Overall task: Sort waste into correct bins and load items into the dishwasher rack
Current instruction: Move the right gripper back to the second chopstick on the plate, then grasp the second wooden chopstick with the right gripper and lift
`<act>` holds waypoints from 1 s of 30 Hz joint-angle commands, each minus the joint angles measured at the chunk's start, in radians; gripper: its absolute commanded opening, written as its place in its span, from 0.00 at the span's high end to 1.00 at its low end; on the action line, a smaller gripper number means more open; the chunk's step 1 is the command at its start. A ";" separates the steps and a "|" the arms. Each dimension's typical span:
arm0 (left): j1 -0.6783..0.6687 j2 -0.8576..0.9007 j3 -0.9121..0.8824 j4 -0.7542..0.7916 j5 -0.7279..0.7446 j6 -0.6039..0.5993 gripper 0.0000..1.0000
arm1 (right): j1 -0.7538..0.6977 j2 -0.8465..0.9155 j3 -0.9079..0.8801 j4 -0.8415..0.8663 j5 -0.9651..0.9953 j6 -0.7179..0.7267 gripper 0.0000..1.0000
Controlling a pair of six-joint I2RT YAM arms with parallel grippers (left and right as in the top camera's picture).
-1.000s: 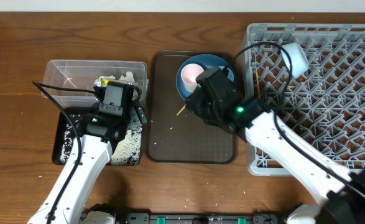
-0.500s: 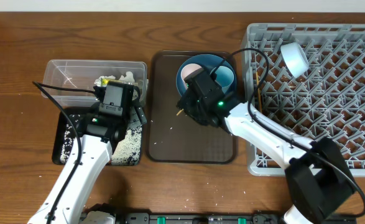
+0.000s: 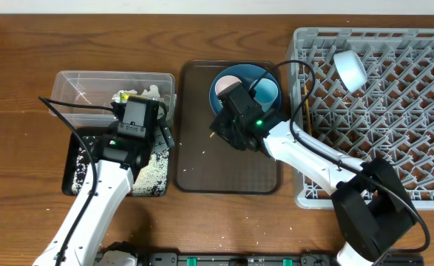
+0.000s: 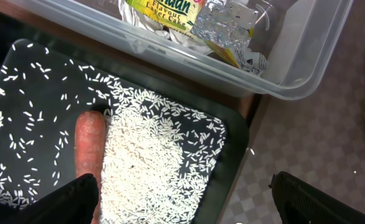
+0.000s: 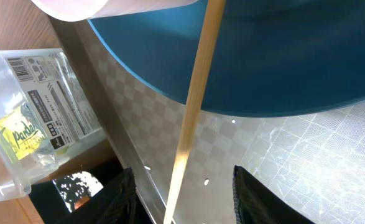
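A brown wooden desk (image 3: 24,148) fills the room's view, with a strip of white wall (image 3: 165,6) along the top edge. A brown serving tray (image 3: 228,166) sits in the middle. A grey plastic lattice rack (image 3: 394,125) takes the whole right side.

Over the serving tray's upper part hangs the right gripper (image 5: 182,199). Its jaws are spread, and a thin wooden chopstick (image 5: 198,87) lies between them with a gap on each side. In the wrist view the chopstick's long axis runs nearly upright, from top centre down to the bottom edge, leaning slightly left. It crosses the round blue plate (image 5: 281,68) just below a pink cup (image 5: 89,6). From overhead only its tip (image 3: 214,135) shows, pointing to the lower left.

A second chopstick (image 3: 304,111) stands up-and-down in the frame at the rack's left edge.

At left, the left gripper (image 4: 182,190) has its jaws wide apart, empty, over a shallow black tray (image 4: 2,37). The tray holds white rice grains (image 4: 145,168) and an orange carrot (image 4: 89,149). Just above it, a clear rectangular plastic tub (image 4: 306,68) holds a yellow-green printed wrapper (image 4: 170,9).
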 commanded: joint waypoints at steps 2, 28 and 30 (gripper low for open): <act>0.006 -0.012 -0.003 0.002 -0.022 -0.006 0.09 | 0.021 0.015 0.013 0.004 0.027 0.016 0.52; 0.006 -0.012 -0.003 0.002 -0.022 -0.006 0.09 | 0.031 0.041 0.012 0.020 0.074 0.025 0.55; 0.006 -0.012 -0.003 0.002 -0.022 -0.006 0.09 | 0.031 0.052 0.012 0.019 0.074 0.032 0.55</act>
